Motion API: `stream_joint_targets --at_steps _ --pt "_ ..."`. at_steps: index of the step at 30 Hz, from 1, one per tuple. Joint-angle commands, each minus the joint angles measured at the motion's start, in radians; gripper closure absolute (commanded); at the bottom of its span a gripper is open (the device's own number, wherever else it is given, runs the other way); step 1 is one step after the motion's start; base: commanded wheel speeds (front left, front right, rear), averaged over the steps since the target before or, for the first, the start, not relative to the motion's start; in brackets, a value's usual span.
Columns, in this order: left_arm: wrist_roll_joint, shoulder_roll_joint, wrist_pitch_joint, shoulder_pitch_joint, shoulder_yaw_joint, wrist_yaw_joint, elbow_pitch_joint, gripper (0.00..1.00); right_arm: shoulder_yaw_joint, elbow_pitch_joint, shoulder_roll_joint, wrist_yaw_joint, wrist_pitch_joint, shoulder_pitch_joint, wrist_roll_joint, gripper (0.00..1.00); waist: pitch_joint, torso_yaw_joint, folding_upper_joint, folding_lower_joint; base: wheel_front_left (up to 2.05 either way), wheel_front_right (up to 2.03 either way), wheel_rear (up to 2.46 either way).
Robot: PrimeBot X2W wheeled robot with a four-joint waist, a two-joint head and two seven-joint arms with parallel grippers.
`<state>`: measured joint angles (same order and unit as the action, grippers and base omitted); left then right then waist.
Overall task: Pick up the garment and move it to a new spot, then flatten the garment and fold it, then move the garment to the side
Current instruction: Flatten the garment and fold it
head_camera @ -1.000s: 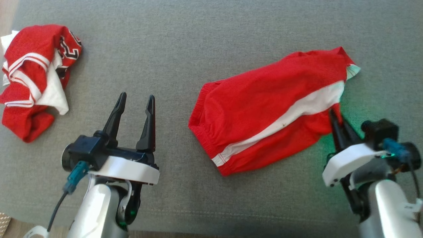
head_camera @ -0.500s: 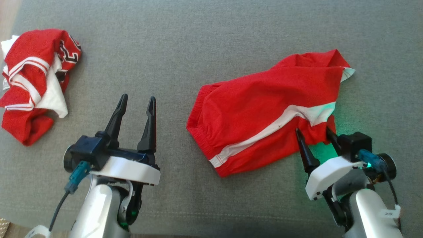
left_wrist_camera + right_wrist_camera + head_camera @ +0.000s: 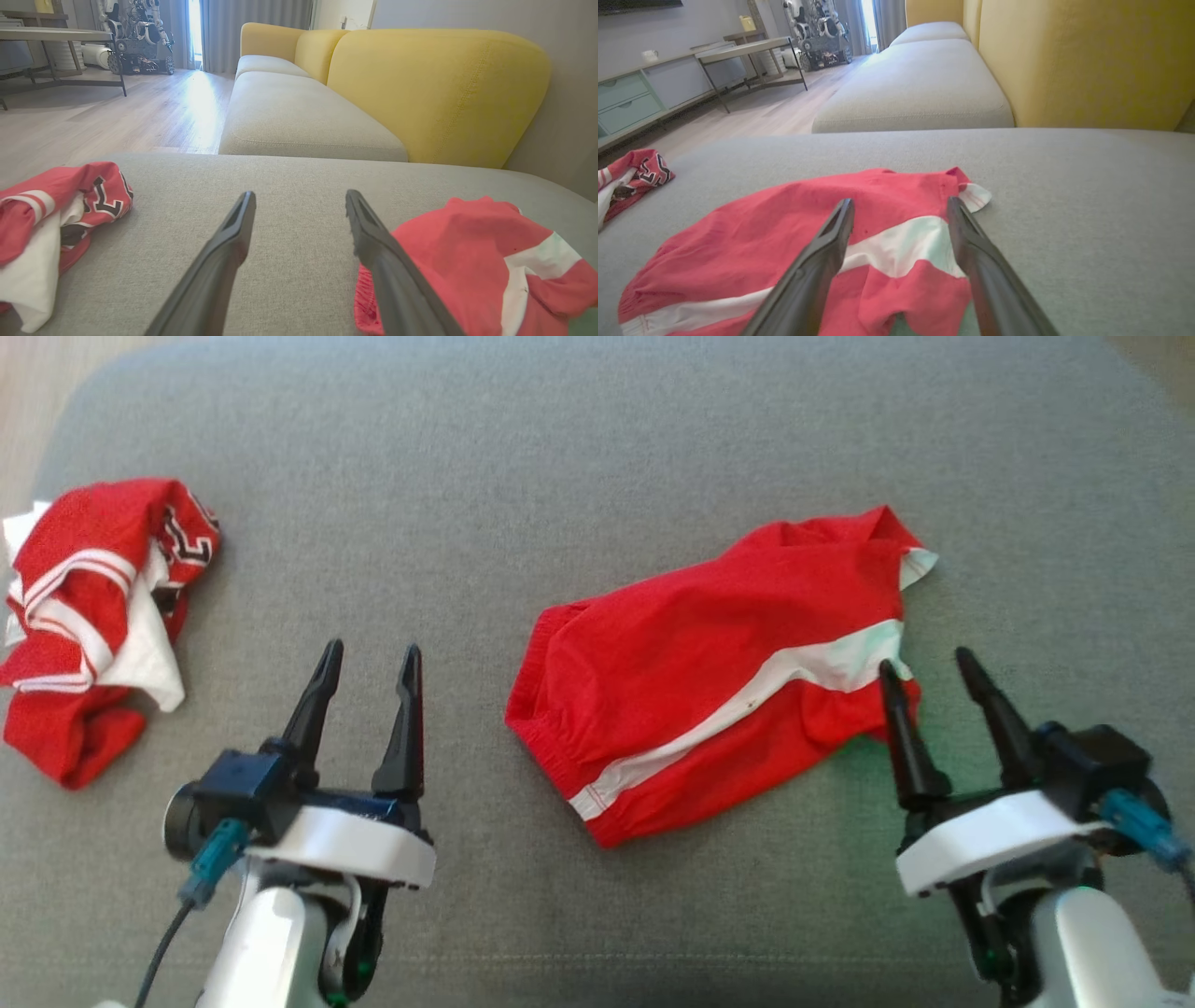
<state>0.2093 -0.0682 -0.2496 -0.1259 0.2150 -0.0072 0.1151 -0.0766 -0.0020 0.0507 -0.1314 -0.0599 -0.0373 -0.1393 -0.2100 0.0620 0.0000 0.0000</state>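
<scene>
At the far left of the head view you have a crumpled red-and-white jersey (image 3: 93, 616) lying on the grey fabric cushion (image 3: 560, 448). At lower left, your left gripper (image 3: 372, 647) stands with jaws spread wide, holding nothing. Right of centre lie the red cloth shorts with a white side stripe (image 3: 691, 681), loosely rumpled. At lower right, your right gripper (image 3: 923, 659) is parted wide too and empty, with one finger at the shorts' right edge.

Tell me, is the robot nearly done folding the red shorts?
Not yet. The red shorts lie on the grey cushion, perhaps already moved. The left gripper and right gripper are open, holding nothing. Shorts look rumpled: flattening, folding, moving aside remain.
</scene>
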Motion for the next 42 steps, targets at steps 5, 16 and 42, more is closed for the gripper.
stream_joint_targets --at_steps 5,16,42 --pt "-0.016 -0.040 -0.008 0.017 -0.040 0.018 -0.027 0.00 0.021 -0.089 0.000 0.001 0.017 0.009 -0.004 0.00 0.053 -0.023 0.0000 0.0000 0.00 0.00 0.00" --pt "-0.011 -0.059 0.025 0.106 -0.044 0.048 -0.060 0.00 0.045 -0.126 0.000 0.001 0.002 0.085 -0.018 0.00 0.110 -0.039 0.0000 0.0000 0.00 0.00 0.00" --pt "0.143 -0.007 0.273 0.148 0.198 -0.088 -0.024 0.00 0.018 -0.116 0.000 0.001 -0.004 0.072 -0.050 0.00 0.078 -0.046 0.0000 0.0000 0.00 0.00 0.00"
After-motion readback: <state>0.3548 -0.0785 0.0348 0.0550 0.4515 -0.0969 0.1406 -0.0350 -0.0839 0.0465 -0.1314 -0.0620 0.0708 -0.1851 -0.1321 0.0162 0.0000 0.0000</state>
